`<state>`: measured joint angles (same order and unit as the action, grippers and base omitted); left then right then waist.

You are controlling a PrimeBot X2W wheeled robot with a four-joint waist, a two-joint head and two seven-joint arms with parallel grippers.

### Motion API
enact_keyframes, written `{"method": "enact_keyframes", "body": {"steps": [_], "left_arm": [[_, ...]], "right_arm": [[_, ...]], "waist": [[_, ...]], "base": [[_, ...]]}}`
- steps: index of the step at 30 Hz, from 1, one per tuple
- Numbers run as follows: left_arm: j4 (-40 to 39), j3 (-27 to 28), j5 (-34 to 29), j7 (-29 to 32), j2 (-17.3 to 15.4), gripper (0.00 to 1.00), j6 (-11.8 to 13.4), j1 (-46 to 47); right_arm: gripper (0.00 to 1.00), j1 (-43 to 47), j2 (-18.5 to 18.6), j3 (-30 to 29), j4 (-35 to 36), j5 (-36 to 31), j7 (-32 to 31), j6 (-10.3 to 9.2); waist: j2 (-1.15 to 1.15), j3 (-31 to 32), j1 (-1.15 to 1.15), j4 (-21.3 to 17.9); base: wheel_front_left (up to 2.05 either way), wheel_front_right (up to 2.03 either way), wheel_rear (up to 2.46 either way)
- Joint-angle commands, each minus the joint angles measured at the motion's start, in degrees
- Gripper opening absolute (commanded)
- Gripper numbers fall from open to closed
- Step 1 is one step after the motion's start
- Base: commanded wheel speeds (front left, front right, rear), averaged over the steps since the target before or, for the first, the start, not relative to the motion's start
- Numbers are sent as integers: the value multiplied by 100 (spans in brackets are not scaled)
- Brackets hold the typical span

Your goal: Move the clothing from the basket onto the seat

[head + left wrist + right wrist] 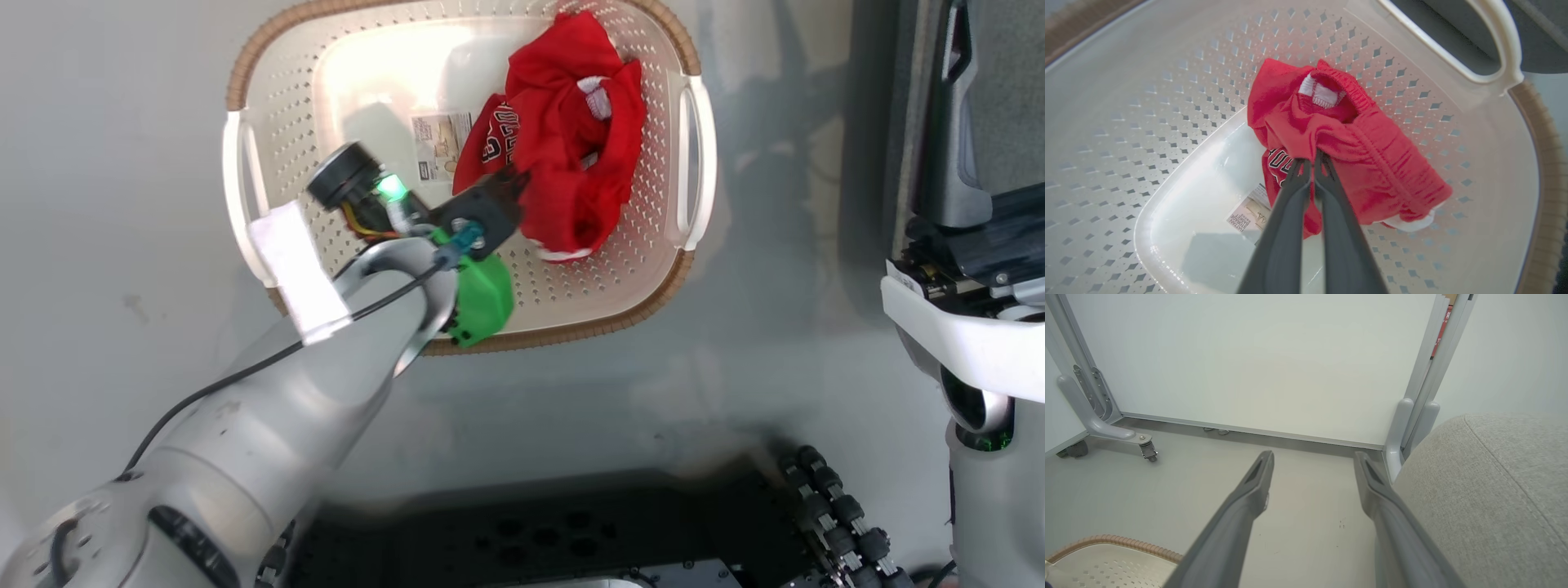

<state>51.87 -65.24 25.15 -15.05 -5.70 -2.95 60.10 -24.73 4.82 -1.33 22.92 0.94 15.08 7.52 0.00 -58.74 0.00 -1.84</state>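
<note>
Inside the perforated cream basket (1167, 81), left fingers (1286, 212) pinch crumpled red clothing (1372, 155); right fingers (1249, 494) gape empty.

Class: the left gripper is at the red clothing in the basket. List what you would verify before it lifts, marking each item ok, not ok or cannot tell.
1. Left gripper shut on the clothing: ok, its fingertips pinch a red fold.
2. Both garments caught: cannot tell; the jersey lies partly under the shorts.
3. Nothing lies on the clothing inside the basket: ok.
4. Right gripper open, off to the side of the basket: ok.
5. Seat free to receive: cannot tell; a corner of it is in view.
</note>
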Motion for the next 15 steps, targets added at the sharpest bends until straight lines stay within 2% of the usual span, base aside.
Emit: {"method": "enact_keyframes", "body": {"steps": [1,8,15], "left_arm": [[-81,132,-51,-17,-110,0,63,-149],[-610,833,-292,-12,-465,0,256,-765],[-1537,1647,-635,-12,-659,0,529,-1630]], "right_arm": [[100,-71,-8,10,-46,11,14,-6],[100,-108,-81,82,-254,17,14,-6],[100,131,-150,187,-568,60,14,-6]], "waist": [[0,205,0,72],[0,655,0,93],[0,1585,0,50]], "base": [[0,0,0],[0,0,0],[0,0,0]]}}
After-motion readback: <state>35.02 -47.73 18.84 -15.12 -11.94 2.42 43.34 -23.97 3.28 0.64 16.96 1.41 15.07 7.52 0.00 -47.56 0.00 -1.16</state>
